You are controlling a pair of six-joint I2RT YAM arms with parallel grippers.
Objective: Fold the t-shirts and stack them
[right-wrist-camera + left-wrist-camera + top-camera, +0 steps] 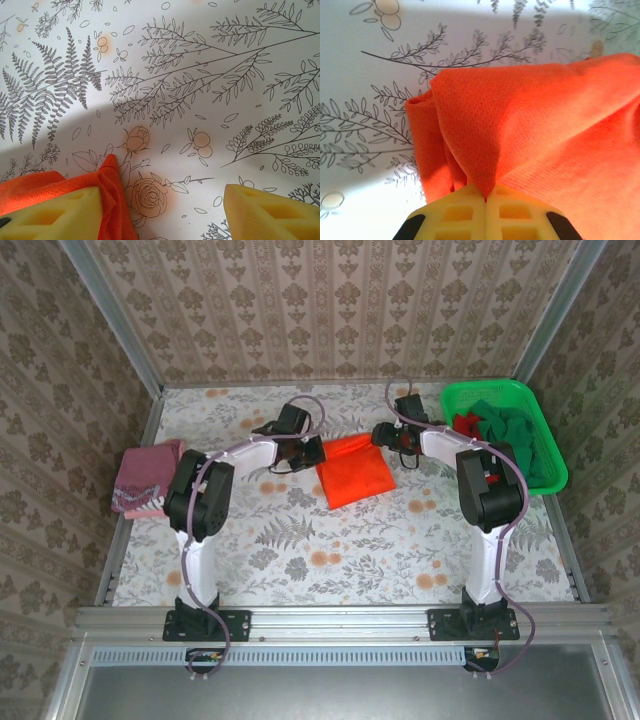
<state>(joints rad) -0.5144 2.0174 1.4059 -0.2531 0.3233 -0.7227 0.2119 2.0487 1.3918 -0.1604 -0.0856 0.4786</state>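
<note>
A: Left wrist view first: your left gripper [486, 196] has its yellow fingers [455, 215] pressed together on a peak of the orange t-shirt [545, 130], and the cloth drapes away from the pinch.

B: And my right?

A: Your right gripper [160, 212] is spread wide with nothing between the fingers. One finger touches the shirt's corner, and the floral tablecloth [200, 75] shows under the gap.

B: So which step is this?

A: Folding the orange one, I'd judge. It lies as a rough rectangle between your two arms. Next, your right needs to shift over that corner and close, so both ends lift together. A one-sided lift would likely skew the fold.

B: Then where does it go?

A: Probably onto the folded pink-maroon t-shirt [148, 478] at the tablecloth's left edge. The red t-shirt [466, 424] and dark green t-shirt [520, 440] sit in the green basket [548, 480], far right. Patterned wallpaper [330, 310] closes in three sides.
</note>
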